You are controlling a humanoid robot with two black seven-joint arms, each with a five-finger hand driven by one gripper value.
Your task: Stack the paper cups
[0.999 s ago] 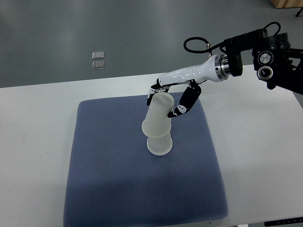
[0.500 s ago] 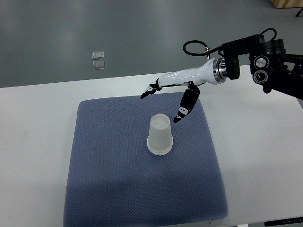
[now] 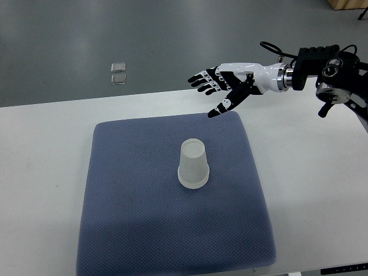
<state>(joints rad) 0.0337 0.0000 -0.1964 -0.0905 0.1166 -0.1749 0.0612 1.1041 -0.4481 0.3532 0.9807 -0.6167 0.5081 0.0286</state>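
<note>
A stack of white paper cups (image 3: pixel 193 164) stands upside down near the middle of the blue-grey mat (image 3: pixel 138 218), one cup nested over another. My right hand (image 3: pixel 214 92) is above the mat's far right corner, up and to the right of the stack, well apart from it. Its fingers are spread and hold nothing. The right arm comes in from the right edge. The left arm is out of view.
The mat lies on a white table (image 3: pixel 46 149). Two small clear squares (image 3: pixel 118 73) lie on the grey floor beyond the table's far edge. The right arm's black wrist housing (image 3: pixel 333 69) hangs over the table's far right.
The right hand let go of the upper cup, which dropped fully onto the lower one. The hand then opened and drew back up and to the right, away from the stack.
</note>
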